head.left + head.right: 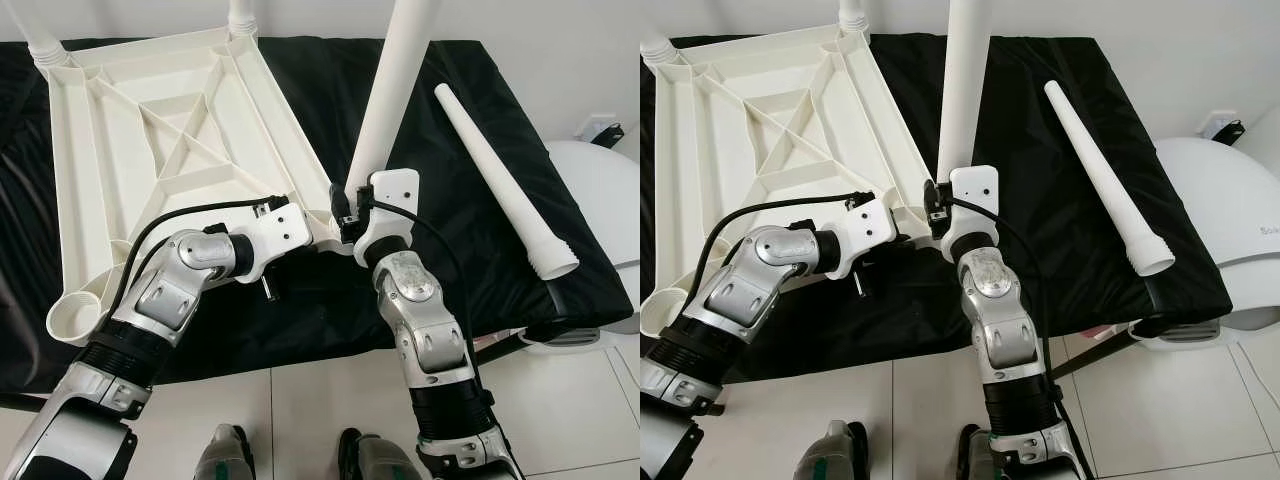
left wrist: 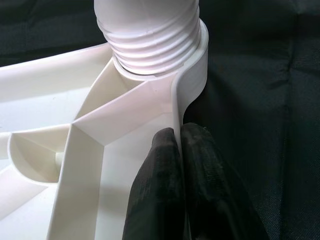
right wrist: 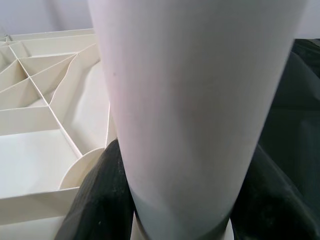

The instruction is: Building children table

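Left eye view, nearest the camera: pale square floor tiles [image 1: 300, 410] with thin grout lines, and the robot's two feet at six o'clock. Above them a glossy black padded cover [image 1: 470, 200], faintly wrinkled, lies over the table. On it rests the upturned children's tabletop [image 1: 150, 150], cream moulded plastic with a raised rim and diagonal stiffening ribs, filling the ten o'clock part of the scene; an empty round leg socket [image 1: 72, 318] sits at its near corner toward eight o'clock. The left end effector [image 2: 180, 165] is clenched on the thin rim wall of the tabletop, one black textured finger on each side, just beside a corner socket that holds the ribbed, threaded end of a leg. The right end effector [image 1: 352, 212] grasps that upright leg [image 1: 390, 90], a smooth white tapering tube, near its base at the tabletop's near-right corner. A loose leg [image 1: 500, 180] lies flat on the cover at two o'clock, wide ribbed end toward the near edge. Two more fitted legs [image 1: 240, 15] rise at the far corners. A white rounded appliance [image 1: 1225, 230] stands at three o'clock; grey lettering on it is cut off and unreadable.
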Available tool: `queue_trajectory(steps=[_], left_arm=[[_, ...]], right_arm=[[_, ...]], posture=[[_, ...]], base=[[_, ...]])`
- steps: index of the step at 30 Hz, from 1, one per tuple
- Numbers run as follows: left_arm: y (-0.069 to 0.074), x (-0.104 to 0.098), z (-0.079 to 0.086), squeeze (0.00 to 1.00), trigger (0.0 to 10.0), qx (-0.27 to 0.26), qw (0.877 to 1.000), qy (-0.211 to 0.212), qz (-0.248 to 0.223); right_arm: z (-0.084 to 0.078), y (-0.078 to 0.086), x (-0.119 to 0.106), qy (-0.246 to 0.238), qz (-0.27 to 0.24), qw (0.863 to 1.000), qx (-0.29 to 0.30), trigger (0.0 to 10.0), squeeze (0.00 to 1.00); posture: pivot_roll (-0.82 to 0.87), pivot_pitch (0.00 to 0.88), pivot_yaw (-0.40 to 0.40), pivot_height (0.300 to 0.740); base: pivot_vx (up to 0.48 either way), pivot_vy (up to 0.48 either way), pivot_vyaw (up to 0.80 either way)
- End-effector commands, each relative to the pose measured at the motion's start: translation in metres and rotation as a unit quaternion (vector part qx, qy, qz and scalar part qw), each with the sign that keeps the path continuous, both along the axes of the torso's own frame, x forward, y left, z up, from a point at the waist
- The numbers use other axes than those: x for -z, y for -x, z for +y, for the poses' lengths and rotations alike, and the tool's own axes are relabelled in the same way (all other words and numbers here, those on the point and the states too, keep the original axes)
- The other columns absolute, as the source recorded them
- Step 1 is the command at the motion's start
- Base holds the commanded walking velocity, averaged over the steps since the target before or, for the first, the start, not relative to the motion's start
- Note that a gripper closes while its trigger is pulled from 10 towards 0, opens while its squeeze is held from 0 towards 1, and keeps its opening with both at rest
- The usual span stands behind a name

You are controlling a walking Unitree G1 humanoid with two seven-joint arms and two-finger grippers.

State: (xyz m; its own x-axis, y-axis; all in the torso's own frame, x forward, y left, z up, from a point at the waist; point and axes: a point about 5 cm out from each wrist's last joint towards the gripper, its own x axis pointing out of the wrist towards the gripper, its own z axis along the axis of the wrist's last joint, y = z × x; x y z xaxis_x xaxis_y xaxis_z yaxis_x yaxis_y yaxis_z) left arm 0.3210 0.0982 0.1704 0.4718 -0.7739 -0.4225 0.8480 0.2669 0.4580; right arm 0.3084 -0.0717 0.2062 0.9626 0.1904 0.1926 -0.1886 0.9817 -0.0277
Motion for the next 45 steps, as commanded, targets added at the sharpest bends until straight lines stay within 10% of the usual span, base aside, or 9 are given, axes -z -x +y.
queue_trajectory(steps=[1, 2, 3, 4, 19, 20, 37, 45], left_arm=[[0.011, 0.047, 0.015, 0.0, 10.0, -0.022, 0.995, -0.044, 0.091], [0.01, 0.047, 0.015, 0.0, 10.0, -0.022, 0.995, -0.044, 0.09], [0.01, 0.047, 0.014, 0.0, 10.0, -0.022, 0.995, -0.044, 0.09], [0.01, 0.047, 0.014, 0.0, 10.0, -0.021, 0.995, -0.044, 0.09], [0.008, 0.046, 0.014, 0.0, 10.0, -0.022, 0.995, -0.044, 0.087], [0.008, 0.045, 0.015, 0.0, 10.0, -0.022, 0.995, -0.045, 0.087], [0.006, 0.043, 0.014, 0.0, 10.0, -0.022, 0.995, -0.044, 0.085], [0.006, 0.043, 0.015, 0.0, 10.0, -0.025, 0.995, -0.043, 0.085]], right_arm=[[-0.025, 0.0, 0.025, 0.01, 0.051, 0.995, 0.081, 10.0, 0.0], [-0.024, 0.001, 0.024, 0.006, 0.043, 0.996, 0.075, 10.0, 0.04], [-0.024, 0.001, 0.023, 0.003, 0.041, 0.997, 0.071, 10.0, 0.73], [-0.024, 0.001, 0.023, 0.0, 0.039, 0.997, 0.067, 10.0, 1.0], [-0.036, -0.007, 0.018, -0.002, 0.021, 1.0, -0.008, 10.0, 1.0], [-0.04, -0.009, 0.018, -0.001, 0.018, 0.999, -0.04, 10.0, 0.0], [-0.058, -0.02, 0.02, 0.036, 0.0, 0.974, -0.225, 10.0, 0.0], [-0.06, -0.032, 0.014, 0.073, -0.007, 0.934, -0.349, 10.0, 0.0]], posture=[[0.07, 0.196, -0.036, 0.74], [0.07, 0.194, -0.036, 0.74], [0.07, 0.193, -0.036, 0.74], [0.07, 0.193, -0.036, 0.74], [0.06, 0.195, -0.03, 0.74], [0.06, 0.196, -0.03, 0.74], [0.06, 0.201, -0.024, 0.74], [0.07, 0.203, -0.022, 0.74]], base=[[0.0, 0.0, 0.0], [0.0, 0.0, 0.0], [0.0, 0.0, 0.0], [0.0, 0.0, 0.0], [0.0, 0.0, 0.0], [0.0, 0.0, 0.0], [0.0, 0.0, 0.0], [0.0, 0.0, 0.0]])
